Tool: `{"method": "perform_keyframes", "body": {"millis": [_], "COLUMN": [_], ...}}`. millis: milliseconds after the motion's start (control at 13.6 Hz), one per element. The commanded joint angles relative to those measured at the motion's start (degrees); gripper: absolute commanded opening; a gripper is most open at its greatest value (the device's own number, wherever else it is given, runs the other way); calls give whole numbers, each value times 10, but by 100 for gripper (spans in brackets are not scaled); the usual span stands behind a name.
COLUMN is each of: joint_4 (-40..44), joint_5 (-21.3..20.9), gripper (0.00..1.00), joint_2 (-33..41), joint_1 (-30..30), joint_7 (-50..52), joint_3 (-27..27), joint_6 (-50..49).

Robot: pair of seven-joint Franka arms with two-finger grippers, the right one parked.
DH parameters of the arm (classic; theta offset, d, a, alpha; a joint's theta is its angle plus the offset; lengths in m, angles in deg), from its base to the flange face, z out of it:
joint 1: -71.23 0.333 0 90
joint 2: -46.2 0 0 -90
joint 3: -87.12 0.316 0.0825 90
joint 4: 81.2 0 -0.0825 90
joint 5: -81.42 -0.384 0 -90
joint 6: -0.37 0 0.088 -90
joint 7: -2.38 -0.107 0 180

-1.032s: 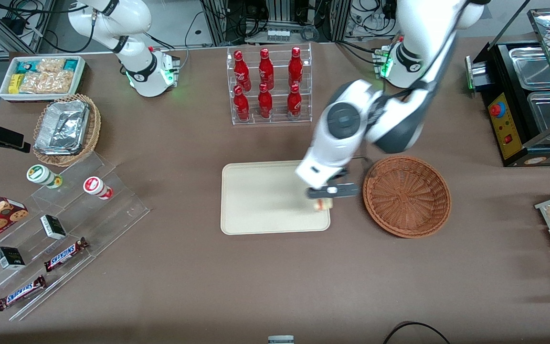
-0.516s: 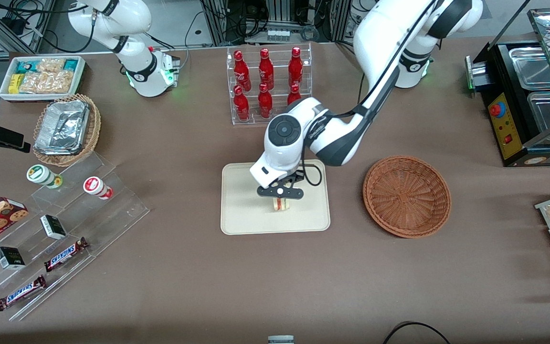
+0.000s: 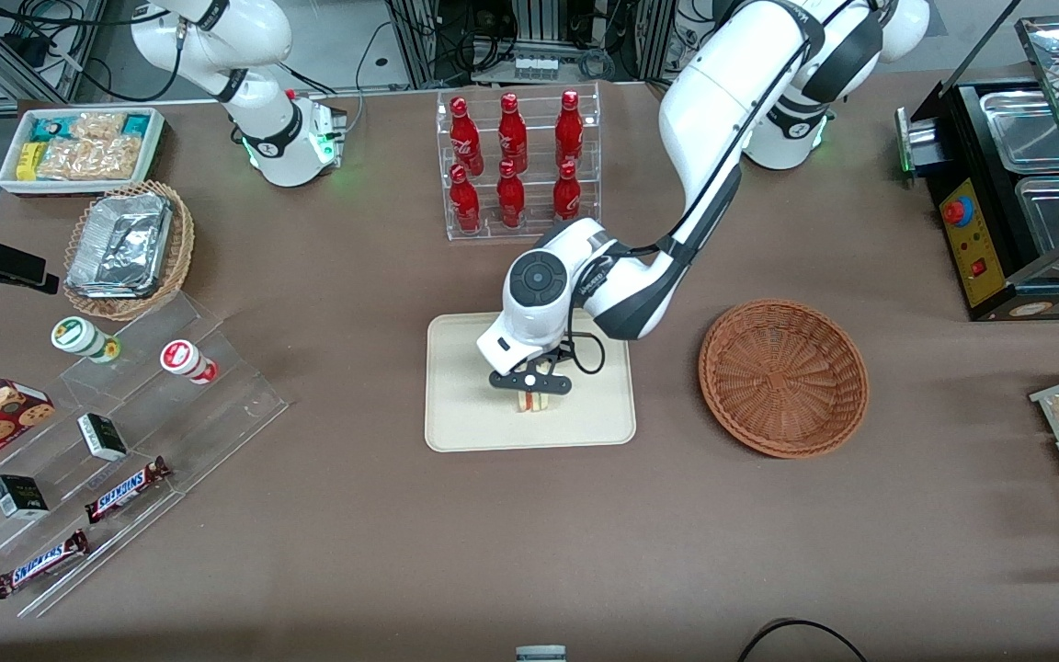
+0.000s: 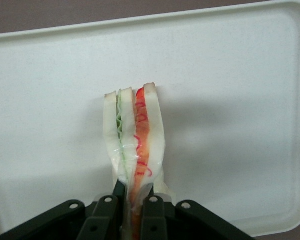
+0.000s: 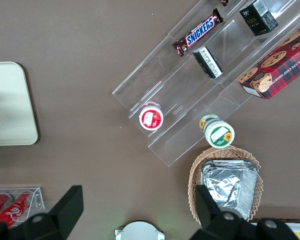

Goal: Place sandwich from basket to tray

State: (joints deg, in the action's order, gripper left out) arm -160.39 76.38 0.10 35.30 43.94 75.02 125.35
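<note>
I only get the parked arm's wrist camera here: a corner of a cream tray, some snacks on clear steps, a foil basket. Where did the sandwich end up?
Observer: The hand is shut on the sandwich, above the tray.
Operator: Is the wrapper squashed?
Observer: The working arm's wrist camera shows the fingers pinching one end of the sandwich; the bread slices splay apart toward the free end.
Operator: And the basket it came from?
Observer: The brown wicker basket sits beside the tray, toward the working arm's end of the table, with nothing in it.
</note>
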Motion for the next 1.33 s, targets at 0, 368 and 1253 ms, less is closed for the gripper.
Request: {"method": "perform_keyframes", "body": {"millis": [0,368,1253], "joint_4": [19,14,-60], "joint_5": [-8,-8,-3], "gripper": [1,100,100], "joint_2": [-19,-1,299], "joint_1": [-16,-16,132], "joint_7": [6,8,-8], "joint_3": [8,8,16], "joint_6": [3,-2,-200]}}
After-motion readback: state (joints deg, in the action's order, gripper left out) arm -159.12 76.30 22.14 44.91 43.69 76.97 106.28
